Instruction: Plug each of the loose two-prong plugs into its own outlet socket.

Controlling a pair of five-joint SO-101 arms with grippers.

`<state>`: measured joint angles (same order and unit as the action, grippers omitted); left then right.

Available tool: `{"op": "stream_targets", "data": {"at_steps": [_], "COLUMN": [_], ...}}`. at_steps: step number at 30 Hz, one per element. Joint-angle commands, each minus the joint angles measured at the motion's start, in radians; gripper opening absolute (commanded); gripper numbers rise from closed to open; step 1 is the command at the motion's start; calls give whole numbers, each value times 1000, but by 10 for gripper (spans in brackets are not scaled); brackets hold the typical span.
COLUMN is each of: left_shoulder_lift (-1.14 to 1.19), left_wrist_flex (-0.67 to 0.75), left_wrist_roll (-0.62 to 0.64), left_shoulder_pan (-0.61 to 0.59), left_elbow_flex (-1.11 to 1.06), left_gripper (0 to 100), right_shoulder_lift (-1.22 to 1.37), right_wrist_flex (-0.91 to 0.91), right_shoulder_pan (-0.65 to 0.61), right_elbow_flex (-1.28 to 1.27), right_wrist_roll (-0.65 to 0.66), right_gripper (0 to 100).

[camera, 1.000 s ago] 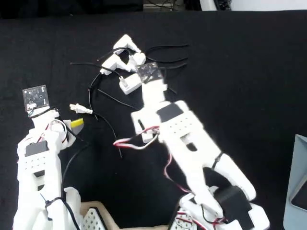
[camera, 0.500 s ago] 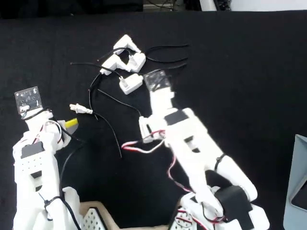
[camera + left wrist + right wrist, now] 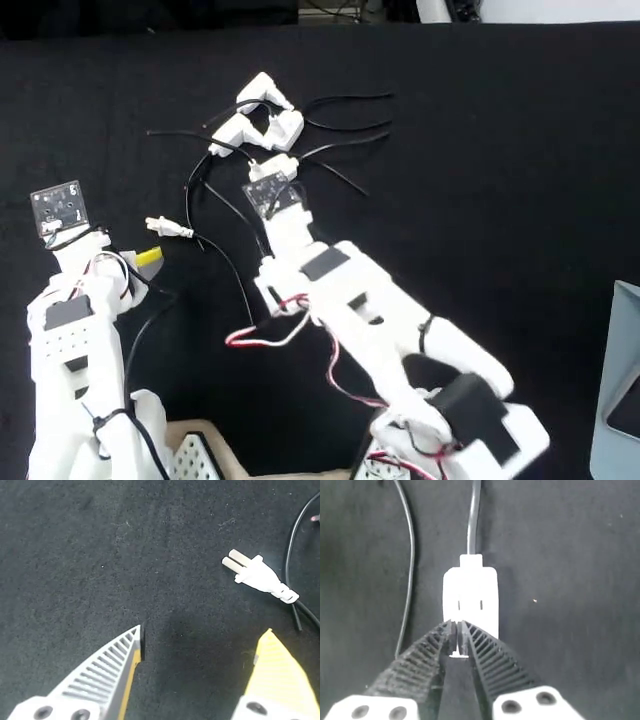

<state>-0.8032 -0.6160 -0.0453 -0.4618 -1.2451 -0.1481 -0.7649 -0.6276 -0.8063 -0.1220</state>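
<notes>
Hovering nr loose plug point(image 3: 260, 577), L gripper point(image 3: 205, 629) jaws spread, R gripper point(image 3: 456, 625) jaws pressed together at outlet socket point(image 3: 470, 592) edge.

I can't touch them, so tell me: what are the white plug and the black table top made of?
The plug looks like smooth, slightly glossy white plastic, moulded in one piece. Its two prongs are pale too, probably metal, but that is hard to tell. The table top seems covered in matte black cloth: it has a fine grain and specks of lint.

Outlet socket point(image 3: 470, 592) edge behind right pincer point(image 3: 456, 626)
</notes>
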Motion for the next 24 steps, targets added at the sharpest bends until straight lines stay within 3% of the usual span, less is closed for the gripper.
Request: {"op": "stream_targets", "data": {"at_steps": [1,7,19,24], "left_shoulder_lift": [-23,-23,-23,-23], "left_wrist_flex": [17,17,9,8], "left_wrist_roll": [9,9,9,11], "left_shoulder_pan": [-8,-8,-35,-147], "left_elbow_flex": [21,21,45,73], "left_gripper": [353,353,353,353], "right_shoulder_lift": [137,216,-97,-35], "right_wrist_flex": [0,-6,-275,-272], "right_shoulder_pan": [-8,-6,-8,-38], "right_elbow_flex": [71,136,340,403], "right_wrist_roll": [6,6,8,8], "right_gripper": [12,12,19,165]}}
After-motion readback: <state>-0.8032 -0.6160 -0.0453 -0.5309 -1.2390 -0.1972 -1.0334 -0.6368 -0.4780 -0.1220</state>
